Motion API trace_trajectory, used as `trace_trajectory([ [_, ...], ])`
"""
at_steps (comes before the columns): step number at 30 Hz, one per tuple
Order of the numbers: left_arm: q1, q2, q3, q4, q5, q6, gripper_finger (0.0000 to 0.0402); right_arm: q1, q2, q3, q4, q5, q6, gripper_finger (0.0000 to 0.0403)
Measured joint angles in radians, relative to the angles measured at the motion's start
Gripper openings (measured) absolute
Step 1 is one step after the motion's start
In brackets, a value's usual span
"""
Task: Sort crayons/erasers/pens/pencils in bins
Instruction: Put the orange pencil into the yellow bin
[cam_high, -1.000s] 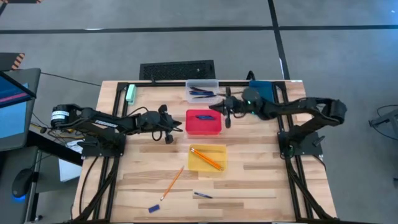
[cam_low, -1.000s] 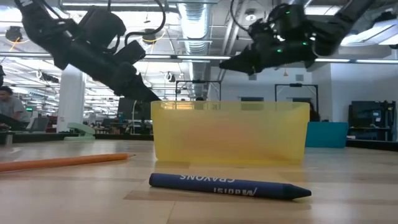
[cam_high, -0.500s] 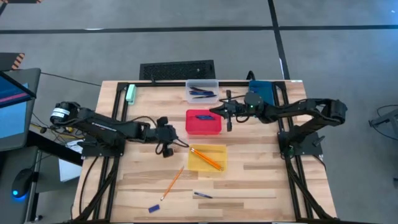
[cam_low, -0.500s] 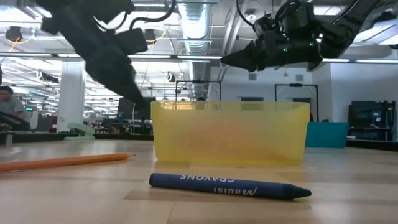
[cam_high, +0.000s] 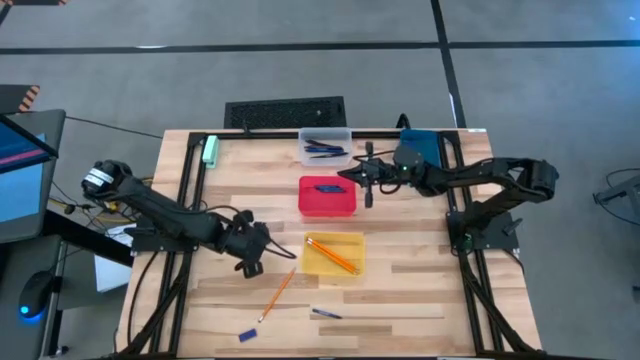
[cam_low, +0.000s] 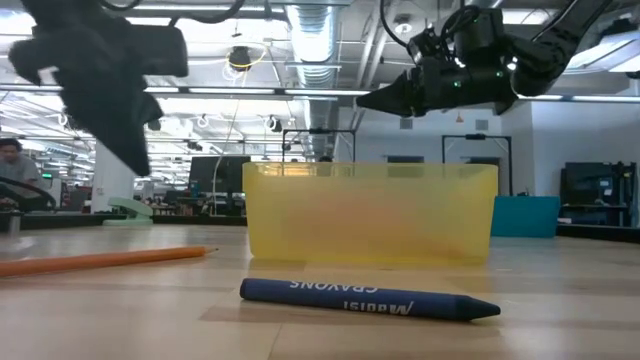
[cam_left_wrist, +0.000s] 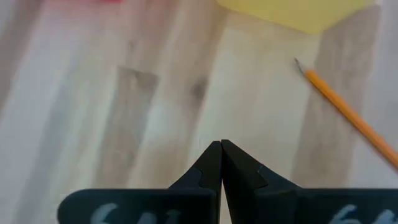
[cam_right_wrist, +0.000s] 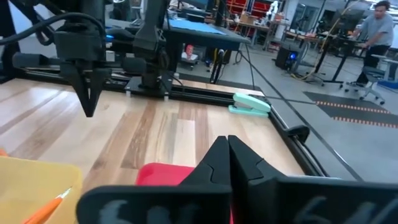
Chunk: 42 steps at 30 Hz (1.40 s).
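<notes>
From above, the left claw (cam_high: 262, 248) hangs pinched shut and empty over bare tabletop (cam_high: 420, 290), just beside the yellow bin (cam_high: 333, 254) that holds pencils. A loose pencil (cam_high: 277, 293) lies near it. The right claw (cam_high: 343, 175), also shut and empty, sits at the red bin (cam_high: 327, 197), where a crayon lies. Pens rest in the clear bin (cam_high: 325, 147).

At table height, a blue crayon (cam_low: 370, 298) lies before the yellow bin.

The left wrist view shows its fingers (cam_left_wrist: 210, 163) pressed together above the wood, the pencil apart.

The right wrist view shows closed fingers (cam_right_wrist: 219, 160) over the red bin.
</notes>
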Motion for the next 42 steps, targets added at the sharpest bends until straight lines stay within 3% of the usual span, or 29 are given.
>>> trace_trajectory([
  [5, -0.063, 0.0, 0.034, -0.049, 0.036, -0.118, 0.0, 0.04, 0.0, 0.0, -0.003, 0.037, -0.041, 0.0003],
  [13, -0.215, 0.024, 0.182, -0.237, -0.077, -0.397, 0.0, 0.093, 0.0, 0.001, -0.037, 0.048, -0.076, 0.0003],
  [22, -0.282, 0.36, 0.413, -0.292, -0.023, -0.6, 0.0005, 0.185, 0.001, -0.037, -0.102, 0.049, -0.075, 0.0003],
  [32, -0.29, 0.622, 0.678, -0.359, 0.048, -0.825, 0.0097, 0.285, -0.007, -0.111, 0.012, 0.049, -0.073, 0.0003],
  [38, -0.29, 0.698, 0.709, -0.358, 0.088, -0.887, 0.0159, 0.3, -0.034, -0.113, -0.001, 0.05, -0.077, 0.0002],
  [42, -0.281, 0.722, 0.709, -0.39, 0.083, -0.917, 0.0178, 0.301, -0.043, -0.113, -0.039, 0.05, -0.068, 0.0003],
])
